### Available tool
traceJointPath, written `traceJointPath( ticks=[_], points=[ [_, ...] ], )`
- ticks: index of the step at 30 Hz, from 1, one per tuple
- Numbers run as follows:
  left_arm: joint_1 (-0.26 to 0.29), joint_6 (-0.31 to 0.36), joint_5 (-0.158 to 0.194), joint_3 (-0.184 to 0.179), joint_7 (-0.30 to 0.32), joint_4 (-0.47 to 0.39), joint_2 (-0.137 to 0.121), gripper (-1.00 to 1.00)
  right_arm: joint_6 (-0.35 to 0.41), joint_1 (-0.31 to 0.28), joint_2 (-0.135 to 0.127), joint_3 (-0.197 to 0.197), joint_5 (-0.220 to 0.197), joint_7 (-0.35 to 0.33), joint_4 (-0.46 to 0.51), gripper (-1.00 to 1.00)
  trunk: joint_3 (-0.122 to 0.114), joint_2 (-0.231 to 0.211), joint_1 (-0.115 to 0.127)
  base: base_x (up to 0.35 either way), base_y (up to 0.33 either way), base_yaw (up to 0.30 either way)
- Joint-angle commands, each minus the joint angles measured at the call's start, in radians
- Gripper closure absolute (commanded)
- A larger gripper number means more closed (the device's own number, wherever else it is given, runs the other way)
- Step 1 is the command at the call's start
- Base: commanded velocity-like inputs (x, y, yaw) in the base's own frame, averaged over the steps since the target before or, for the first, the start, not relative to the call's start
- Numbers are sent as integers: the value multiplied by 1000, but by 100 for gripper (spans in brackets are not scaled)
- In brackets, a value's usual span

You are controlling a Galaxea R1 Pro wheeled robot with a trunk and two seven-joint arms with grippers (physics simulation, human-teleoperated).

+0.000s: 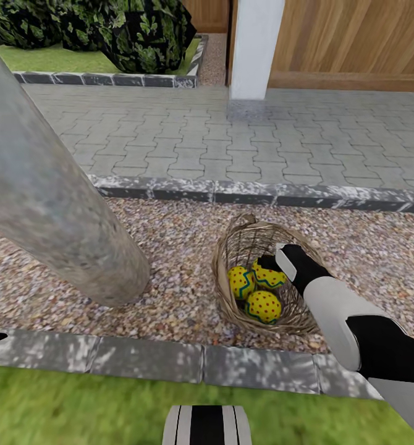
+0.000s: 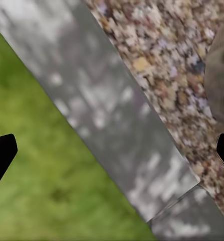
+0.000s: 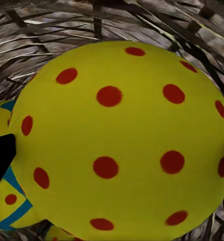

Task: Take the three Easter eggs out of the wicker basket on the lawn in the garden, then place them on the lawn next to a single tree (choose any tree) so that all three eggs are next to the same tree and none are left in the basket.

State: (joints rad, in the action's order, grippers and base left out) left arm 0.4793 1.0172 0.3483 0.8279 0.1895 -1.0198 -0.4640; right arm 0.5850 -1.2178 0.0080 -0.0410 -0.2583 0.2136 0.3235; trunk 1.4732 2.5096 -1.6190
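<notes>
— Underfoot? Pebble gravel strip (image 1: 170, 247), brownish and speckled, bounded by grey stone kerbs (image 1: 262, 193) on the far side and (image 1: 145, 358) on the near side.

— Beyond the far kerb? Grey interlocking paving (image 1: 232, 142), reaching a white post (image 1: 254, 49) and a brown slatted wooden fence (image 1: 355, 43).

— Far left? Dark leafy shrubs (image 1: 126, 31) on a patch of grass, edged by another kerb.

— Nearest? Short green grass (image 1: 77, 408), bright, just this side of the near kerb.

— Light? Daylight, with pale patches mottling the kerb stones.

— From the left wrist? Same kerb (image 2: 117, 125) running diagonally between grass (image 2: 41, 175) and gravel (image 2: 167, 60).
</notes>
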Motion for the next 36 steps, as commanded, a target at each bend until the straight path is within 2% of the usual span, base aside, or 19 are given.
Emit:
traceJointPath(
  ticks=[1,29,33,36],
  points=[
    [1,4,-9,3,11,0,0,-100,4,0,0,-5,-7,8,2,100,-3,0,1,0,0,0],
    [1,6,-9,2,10,1,-2,-100,35,0,0,-5,-9,10,3,100,-112,-7,13,-57,0,0],
    [1,6,-9,2,11,1,-2,-100,72,0,-2,-6,-69,6,68,100,-127,-7,15,0,0,0],
    [1,6,-9,2,11,1,-2,-100,76,2,-2,-7,-77,6,91,100,-139,-8,16,0,0,0]
  ],
)
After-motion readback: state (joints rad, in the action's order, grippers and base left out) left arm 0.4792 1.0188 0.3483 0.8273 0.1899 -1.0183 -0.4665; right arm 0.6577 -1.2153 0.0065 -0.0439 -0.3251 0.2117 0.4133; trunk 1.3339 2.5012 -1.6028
